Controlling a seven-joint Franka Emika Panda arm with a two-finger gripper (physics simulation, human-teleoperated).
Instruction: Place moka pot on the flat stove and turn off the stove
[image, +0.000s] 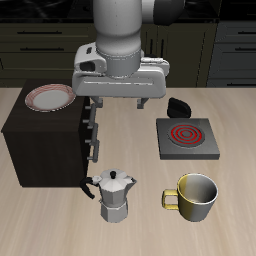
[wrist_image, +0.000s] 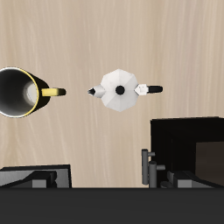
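The small shiny silver moka pot (image: 116, 194) with a black handle stands on the wooden counter (image: 120, 120), near the front, beside the yellow mug (image: 196, 197). The end effector (image: 112, 110) hangs high above the counter, holding nothing; it is open. Next it should go down and grab the pot, then carry it to the flat grey stove (image: 186, 139) with the red coil.

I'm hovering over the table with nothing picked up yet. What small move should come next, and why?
Probably lower the gripper forward and down toward the small faceted silver moka pot. The wrist view shows the pot ahead of the gripper, standing on bare wood apart from the yellow mug, while the grey flat stove with the red coil stands unoccupied.
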